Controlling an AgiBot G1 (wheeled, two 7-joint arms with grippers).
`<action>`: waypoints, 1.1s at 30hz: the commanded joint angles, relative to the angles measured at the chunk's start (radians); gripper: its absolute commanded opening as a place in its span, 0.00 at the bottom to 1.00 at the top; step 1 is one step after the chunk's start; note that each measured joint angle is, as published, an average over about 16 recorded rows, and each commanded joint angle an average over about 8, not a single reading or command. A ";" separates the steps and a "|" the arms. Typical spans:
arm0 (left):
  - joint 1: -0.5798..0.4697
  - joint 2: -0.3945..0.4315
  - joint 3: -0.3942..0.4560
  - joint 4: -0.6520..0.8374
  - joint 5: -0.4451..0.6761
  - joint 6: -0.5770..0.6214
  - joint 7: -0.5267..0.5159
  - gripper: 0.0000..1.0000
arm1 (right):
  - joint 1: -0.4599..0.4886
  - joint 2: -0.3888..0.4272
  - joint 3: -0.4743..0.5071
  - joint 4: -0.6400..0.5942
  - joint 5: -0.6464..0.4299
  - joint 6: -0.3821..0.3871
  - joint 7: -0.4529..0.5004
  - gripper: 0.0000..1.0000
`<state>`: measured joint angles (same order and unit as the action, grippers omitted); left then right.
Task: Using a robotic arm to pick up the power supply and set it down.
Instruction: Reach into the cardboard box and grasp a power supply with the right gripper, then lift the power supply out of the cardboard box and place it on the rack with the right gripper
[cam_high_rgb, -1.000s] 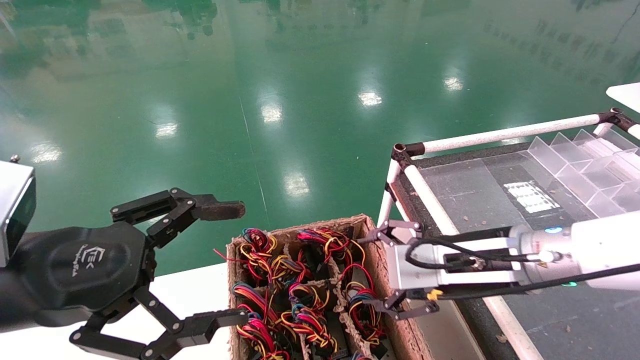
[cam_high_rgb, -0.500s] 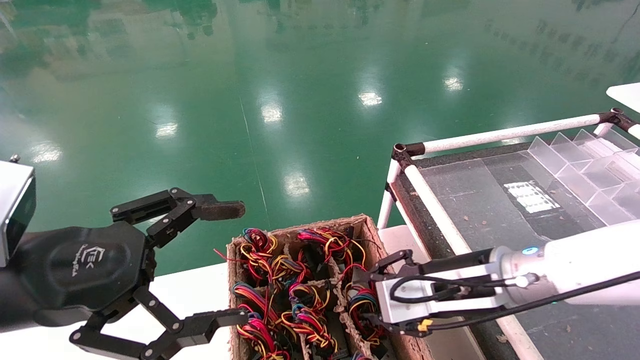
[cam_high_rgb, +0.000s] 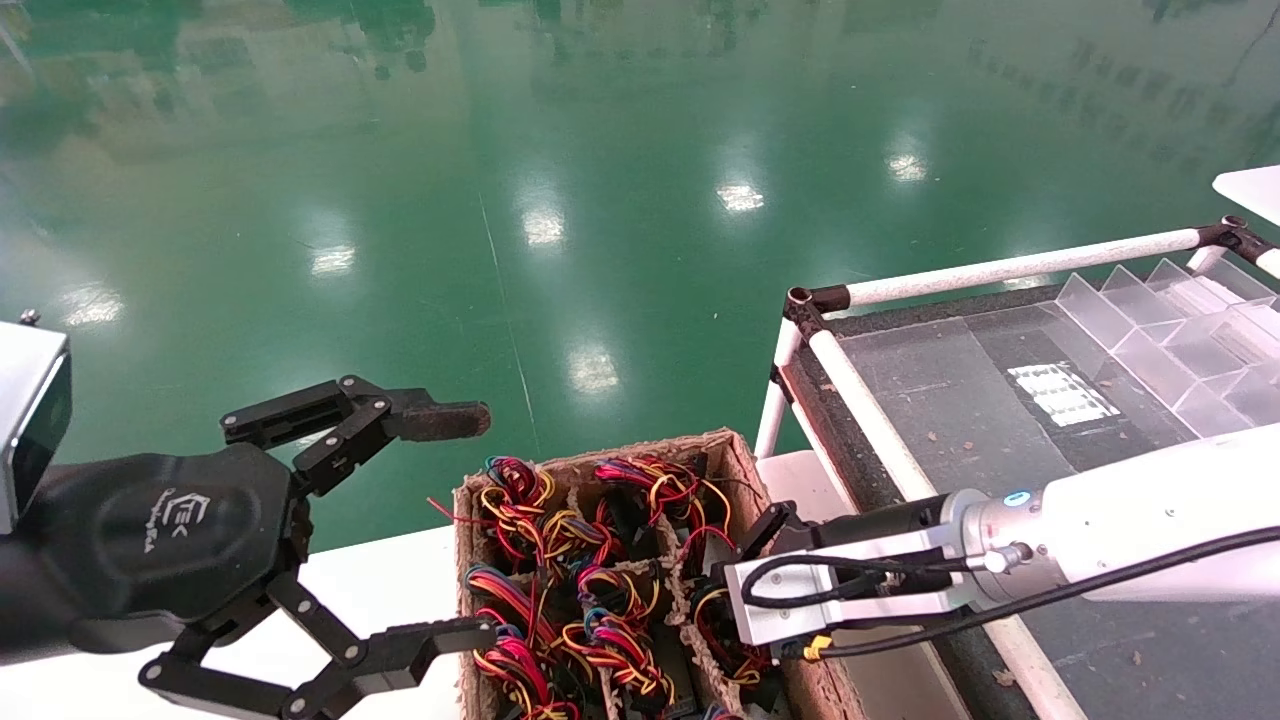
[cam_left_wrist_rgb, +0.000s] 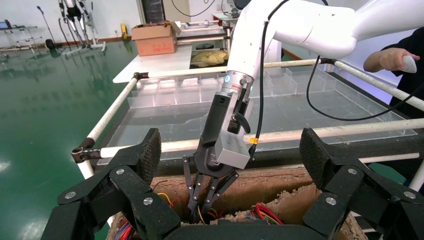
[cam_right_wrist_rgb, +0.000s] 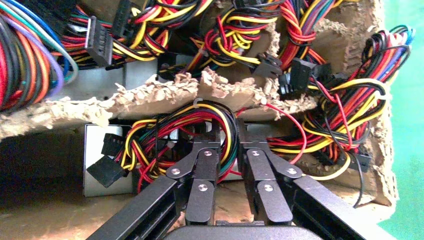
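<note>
Green glossy floor behind; right black linkage pincer (cam_right_wrist_rgb: 227, 145) sits nearly closed around a wire loop on the silver-grey metal power supply (cam_right_wrist_rgb: 97, 167), mostly buried in the brown divided cardboard carton (cam_high_rgb: 738, 450). Left pincer (cam_high_rgb: 440, 525) hangs wide open, empty.

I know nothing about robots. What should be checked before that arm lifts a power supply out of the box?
1. Right gripper inside the cardboard carton, at its right-hand column: ok.
2. Fingers close together, tips buried in the wire bundle; firm hold: cannot tell.
3. Power supply free of neighbouring wires: cannot tell.
4. Torn cardboard divider not caught by the gripper: ok.
5. Left gripper open, parked left of the carton, out of the way: ok.
</note>
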<state>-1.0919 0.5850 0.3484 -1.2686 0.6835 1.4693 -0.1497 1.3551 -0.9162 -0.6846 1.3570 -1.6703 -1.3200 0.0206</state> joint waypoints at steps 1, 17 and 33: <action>0.000 0.000 0.000 0.000 0.000 0.000 0.000 1.00 | -0.002 0.002 0.002 0.001 0.001 0.004 -0.004 0.00; 0.000 0.000 0.000 0.000 0.000 0.000 0.000 1.00 | -0.061 0.129 0.139 0.005 0.230 0.039 -0.111 0.00; 0.000 0.000 0.001 0.000 0.000 0.000 0.000 1.00 | -0.275 0.291 0.477 -0.002 0.700 0.195 -0.285 0.00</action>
<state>-1.0920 0.5848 0.3489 -1.2686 0.6831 1.4691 -0.1495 1.0870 -0.6333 -0.2132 1.3545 -0.9888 -1.1166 -0.2620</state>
